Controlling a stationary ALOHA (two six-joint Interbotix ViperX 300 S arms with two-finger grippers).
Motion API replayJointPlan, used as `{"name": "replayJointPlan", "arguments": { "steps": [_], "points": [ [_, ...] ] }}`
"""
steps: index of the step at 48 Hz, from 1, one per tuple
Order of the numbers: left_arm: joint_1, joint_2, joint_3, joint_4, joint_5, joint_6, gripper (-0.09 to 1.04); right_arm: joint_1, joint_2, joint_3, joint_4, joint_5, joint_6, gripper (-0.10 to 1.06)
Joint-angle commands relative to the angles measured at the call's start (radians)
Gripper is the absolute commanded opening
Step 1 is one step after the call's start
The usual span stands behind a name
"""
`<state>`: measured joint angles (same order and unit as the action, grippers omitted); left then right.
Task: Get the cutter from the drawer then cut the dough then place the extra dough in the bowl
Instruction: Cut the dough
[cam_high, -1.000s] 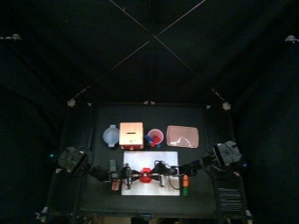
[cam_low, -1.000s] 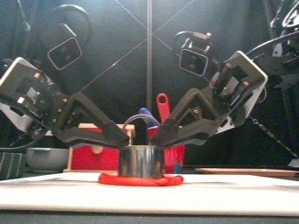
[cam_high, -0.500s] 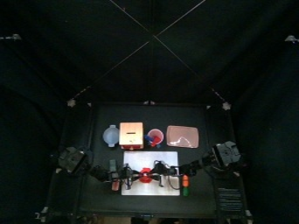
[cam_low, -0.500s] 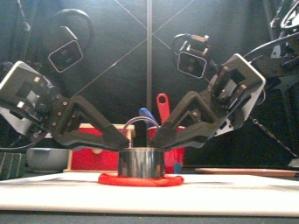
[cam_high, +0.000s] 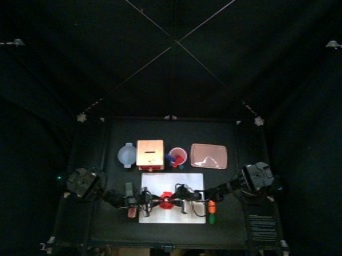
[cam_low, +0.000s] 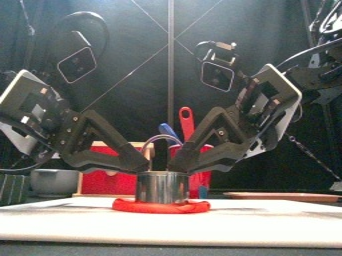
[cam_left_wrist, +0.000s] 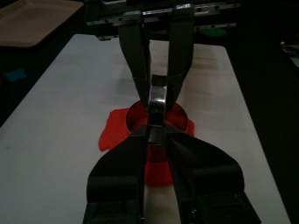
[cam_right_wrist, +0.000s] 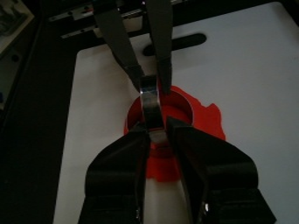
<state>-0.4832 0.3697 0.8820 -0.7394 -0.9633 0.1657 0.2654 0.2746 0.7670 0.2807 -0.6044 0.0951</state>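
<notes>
The round metal cutter (cam_low: 163, 186) stands on the flat red dough (cam_low: 160, 206), which lies on the white cutting board (cam_low: 267, 222). From above, cutter (cam_high: 166, 198) and dough sit at the board's (cam_high: 189, 213) middle. My left gripper (cam_low: 151, 156) and right gripper (cam_low: 178, 156) meet over the cutter, both shut on its wire handle. In the left wrist view my jaws (cam_left_wrist: 155, 129) pinch the handle above the dough (cam_left_wrist: 117, 131). The right wrist view shows the same grip (cam_right_wrist: 152, 122), with dough (cam_right_wrist: 201, 116) spread around the cutter.
Behind the board stand the blue-grey bowl (cam_high: 128, 154), the wooden box with its red drawer front (cam_high: 151, 153), the red cup with toy knives (cam_high: 178, 155) and the pink tray (cam_high: 210, 155). Both arms slant low over the board's sides.
Both grippers have sunk a little and closed in over the wire handle, which now shows less between them. The cutter has sunk deeper into the dough, which stays in place.
</notes>
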Motion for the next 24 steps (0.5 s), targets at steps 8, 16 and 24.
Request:
{"name": "replayJointPlan", "arguments": {
  "steps": [8,16,24],
  "points": [
    [0.002,0.018,0.008,-0.038,0.063,-0.005,0.57,0.002,-0.003,0.003,0.006,0.014,0.003,0.64],
    [0.003,0.017,0.012,-0.041,0.063,-0.005,0.57,0.002,-0.002,0.002,0.005,0.023,0.003,0.64],
    [0.003,0.023,0.012,-0.041,0.063,-0.005,0.57,0.002,-0.002,0.002,0.005,0.032,0.006,0.64]
  ]
}}
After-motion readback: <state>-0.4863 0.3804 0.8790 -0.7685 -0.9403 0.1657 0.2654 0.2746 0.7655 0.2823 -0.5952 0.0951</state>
